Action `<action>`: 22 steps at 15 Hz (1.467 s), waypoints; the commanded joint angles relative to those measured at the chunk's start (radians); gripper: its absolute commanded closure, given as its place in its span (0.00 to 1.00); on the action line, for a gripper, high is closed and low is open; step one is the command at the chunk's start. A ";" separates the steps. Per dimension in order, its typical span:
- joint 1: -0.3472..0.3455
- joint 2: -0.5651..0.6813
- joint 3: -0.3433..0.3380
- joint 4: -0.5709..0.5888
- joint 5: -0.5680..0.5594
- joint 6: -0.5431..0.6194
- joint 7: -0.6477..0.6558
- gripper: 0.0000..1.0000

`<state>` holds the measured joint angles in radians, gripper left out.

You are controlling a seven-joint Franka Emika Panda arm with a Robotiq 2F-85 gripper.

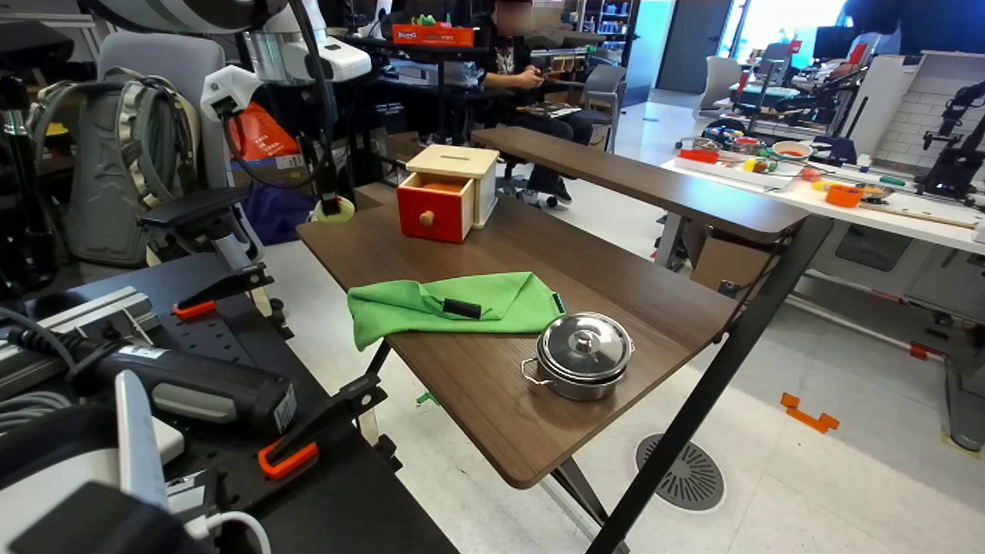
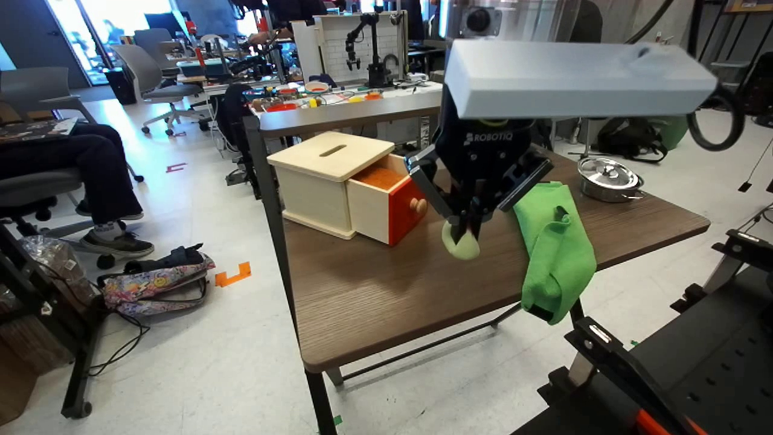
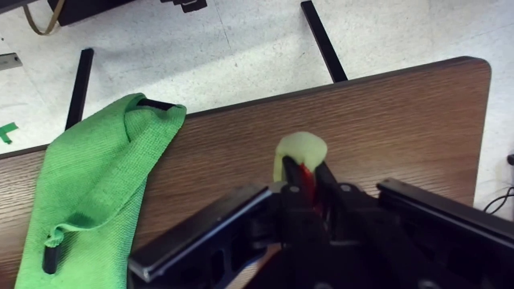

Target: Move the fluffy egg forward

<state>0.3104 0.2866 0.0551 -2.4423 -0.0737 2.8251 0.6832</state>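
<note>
Gripper (image 3: 304, 163) pinches egg (image 3: 302, 145) above counter (image 3: 393, 124), right of cloth (image 3: 94, 176) in wrist view; should touch down softly before loosening.

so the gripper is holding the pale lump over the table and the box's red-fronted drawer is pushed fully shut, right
Not quite: the drawer is pulled open, sticking out of the box, as both exterior views show. The gripper is indeed holding the pale lump over the table.
</note>
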 commanded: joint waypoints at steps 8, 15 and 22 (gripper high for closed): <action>0.019 0.245 -0.045 0.210 0.057 -0.017 -0.079 0.97; 0.068 0.252 -0.096 0.236 0.048 -0.072 -0.073 0.35; -0.017 0.049 0.025 0.072 0.126 -0.054 -0.193 0.00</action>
<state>0.3503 0.4691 0.0065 -2.2612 -0.0145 2.7883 0.5914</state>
